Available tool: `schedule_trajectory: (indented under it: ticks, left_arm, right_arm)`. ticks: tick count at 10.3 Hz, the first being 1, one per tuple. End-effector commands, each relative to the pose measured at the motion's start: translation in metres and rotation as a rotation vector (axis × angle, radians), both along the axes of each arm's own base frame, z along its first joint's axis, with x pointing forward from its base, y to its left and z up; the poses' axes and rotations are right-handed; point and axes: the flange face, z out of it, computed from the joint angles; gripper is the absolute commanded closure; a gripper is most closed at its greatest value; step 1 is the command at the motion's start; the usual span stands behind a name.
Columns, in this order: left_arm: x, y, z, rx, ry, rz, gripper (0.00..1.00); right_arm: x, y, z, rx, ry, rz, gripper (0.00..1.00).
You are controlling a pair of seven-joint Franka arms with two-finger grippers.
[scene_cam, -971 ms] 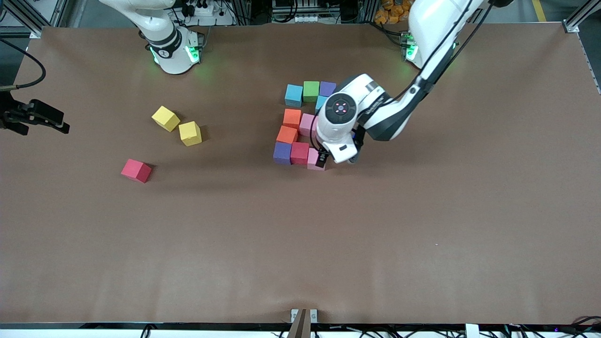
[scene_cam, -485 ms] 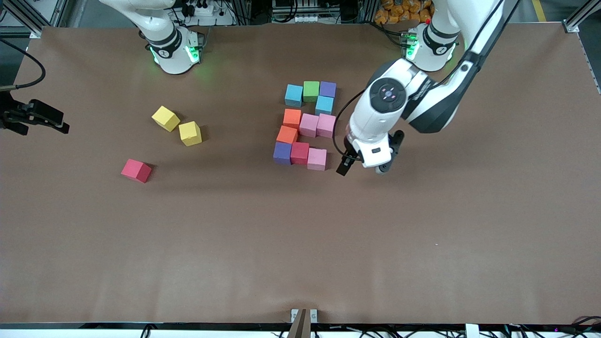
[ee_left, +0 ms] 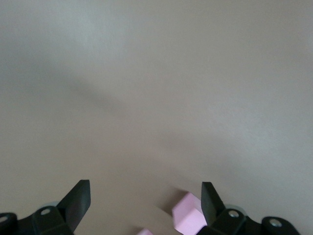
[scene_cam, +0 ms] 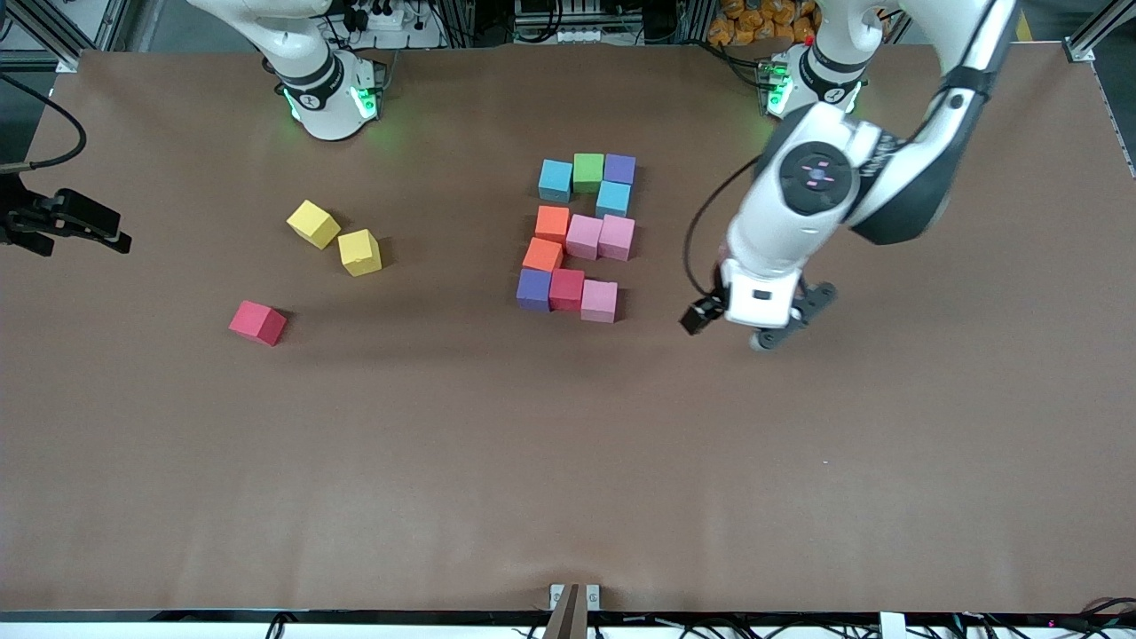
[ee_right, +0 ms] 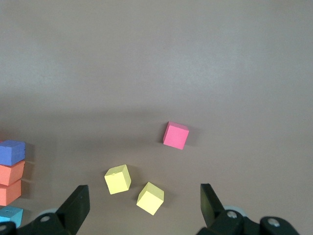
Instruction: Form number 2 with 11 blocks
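Observation:
Eleven blocks lie together as a number 2 point(scene_cam: 583, 236) in the middle of the table. Its farthest row is cyan point(scene_cam: 556, 180), green point(scene_cam: 587, 172) and purple point(scene_cam: 619, 169). Its nearest row is purple point(scene_cam: 533, 289), red point(scene_cam: 566, 289) and pink point(scene_cam: 599, 301). My left gripper point(scene_cam: 741, 327) hangs open and empty over bare table beside that figure, toward the left arm's end. The left wrist view shows its fingers point(ee_left: 78, 203) wide apart, with a pink block point(ee_left: 188, 218) on the table below. My right gripper point(ee_right: 144, 210) is open and empty, high over two yellow cubes; it shows at the edge of the front view.
Two yellow cubes point(scene_cam: 312, 223) point(scene_cam: 359, 252) and a loose red cube point(scene_cam: 258, 322) lie toward the right arm's end. My right gripper point(scene_cam: 67, 217) juts in at that end's table edge. Brown table surface point(scene_cam: 568, 461) spreads nearer the front camera.
My left gripper has drawn away from the pink block at the figure's nearest corner, toward the left arm's end, leaving the block in place. The right arm has not moved.

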Motion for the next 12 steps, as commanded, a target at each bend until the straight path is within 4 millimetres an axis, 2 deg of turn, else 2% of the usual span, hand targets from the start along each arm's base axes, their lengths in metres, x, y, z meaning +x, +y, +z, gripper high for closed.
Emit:
schedule_trajectory:
  ticks: [1,2,3,6,8,11,12]
  left_arm:
    - [-0.005,0.025,0.046,0.039,-0.047,-0.077,0.0]
    - [-0.005,0.038,0.062,0.054,-0.054,-0.157,0.0]
    - [0.004,0.062,0.071,0.063,-0.057,-0.179,0.0]
    - [0.007,0.097,0.11,0.074,-0.091,-0.135,0.0]
    - [0.004,0.119,0.123,0.089,-0.076,-0.151,0.0]
    - [0.01,0.166,0.141,0.117,-0.035,-0.28,0.0]
    - [0.009,0.176,0.145,0.121,-0.015,-0.306,0.0]
  right_arm:
    - [0.002,-0.003,0.004,-0.011,0.002,-0.008,0.0]
    - [0.002,-0.003,0.004,-0.01,0.004,-0.007,0.0]
    - [0.002,-0.003,0.004,-0.01,0.004,-0.007,0.0]
    - [0.002,-0.003,0.004,-0.011,0.004,-0.006,0.0]
    - [0.002,-0.003,0.004,-0.011,0.002,-0.006,0.0]
    - [0.002,-0.003,0.004,-0.011,0.002,-0.006,0.0]
    - [0.002,-0.003,0.004,-0.011,0.004,-0.006,0.0]
